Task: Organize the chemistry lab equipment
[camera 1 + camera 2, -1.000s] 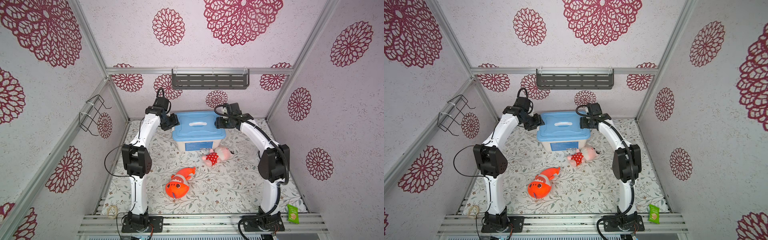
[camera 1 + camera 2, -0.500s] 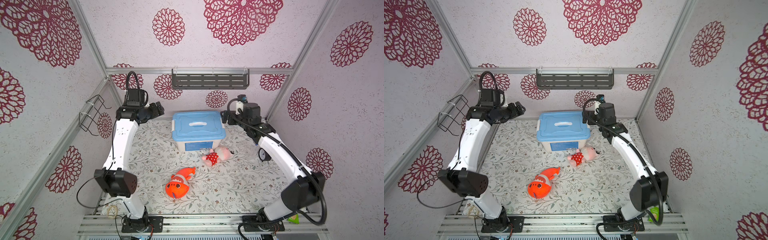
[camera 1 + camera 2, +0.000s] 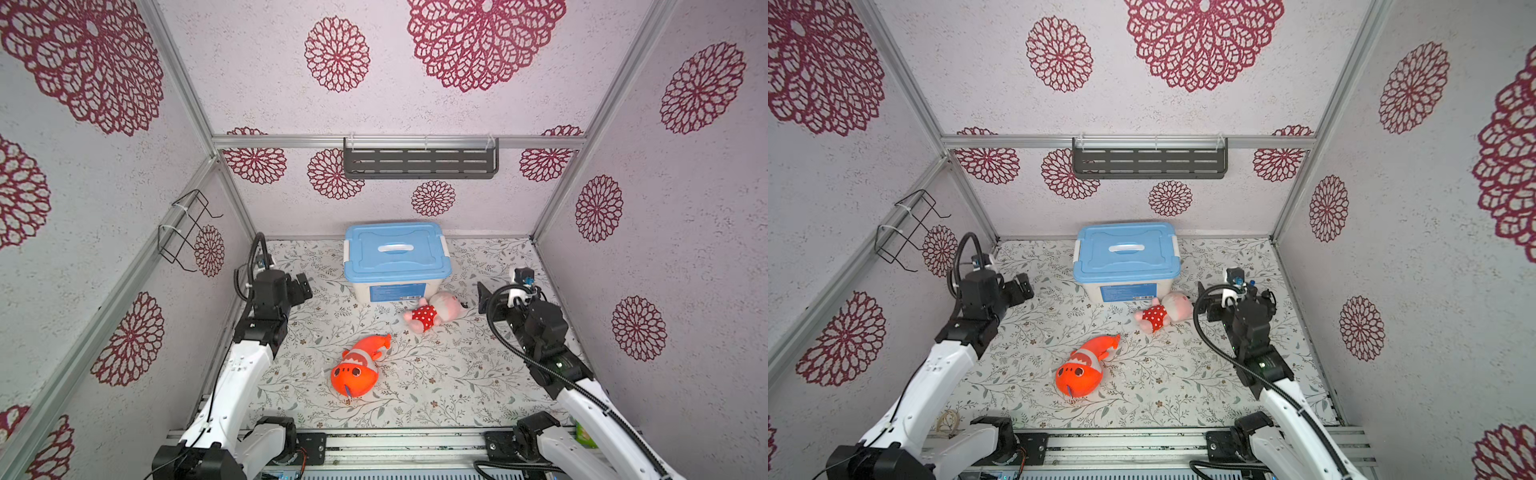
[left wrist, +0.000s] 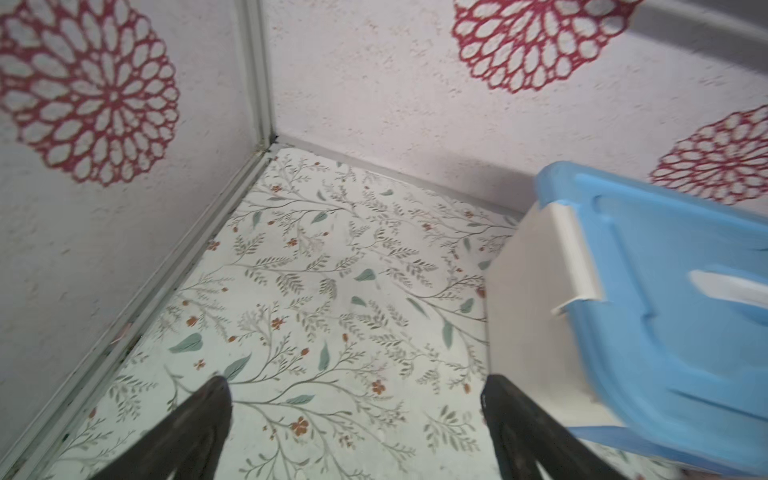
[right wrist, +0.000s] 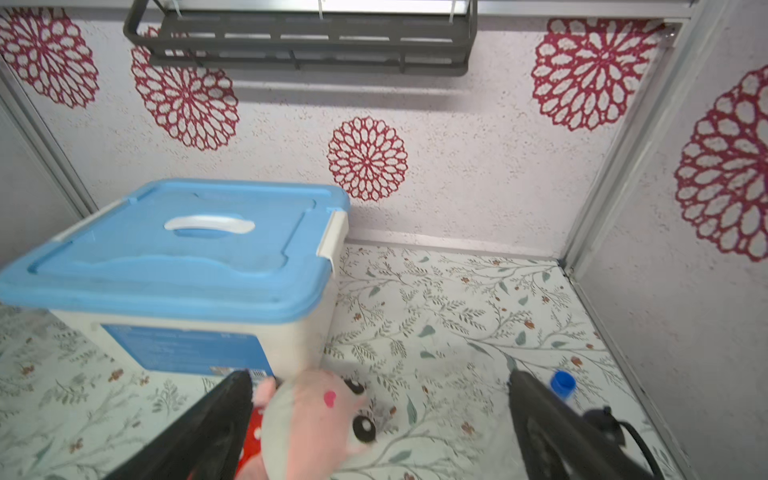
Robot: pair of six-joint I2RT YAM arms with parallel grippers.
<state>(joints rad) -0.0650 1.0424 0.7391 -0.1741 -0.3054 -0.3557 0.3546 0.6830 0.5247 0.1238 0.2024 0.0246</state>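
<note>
Of the chemistry lab equipment, only a blue cap (image 5: 563,383) on a clear tube shows. It lies on the floor beside one finger of my right gripper (image 5: 381,376); the rest of the tube is hidden. A black object is partly in view to the right of the cap. A white storage box with a shut blue lid (image 3: 397,253) (image 3: 1125,253) stands at the back middle. My left gripper (image 3: 305,286) (image 4: 357,384) hovers open and empty to the box's left. My right gripper (image 3: 482,297) (image 3: 1204,301) hangs open to its right, just beyond the pink doll's head (image 5: 316,424), gripping nothing.
The pink doll in a red dotted dress (image 3: 436,311) lies in front of the box. An orange plush fish (image 3: 359,365) lies nearer the front. A grey shelf (image 3: 419,162) hangs on the back wall and a wire basket (image 3: 187,232) on the left wall. A green packet (image 3: 582,432) sits front right.
Both grippers left the sides of the box, swung outward and rose toward the front. Their jaws opened wider. The box and the toys stayed put.
</note>
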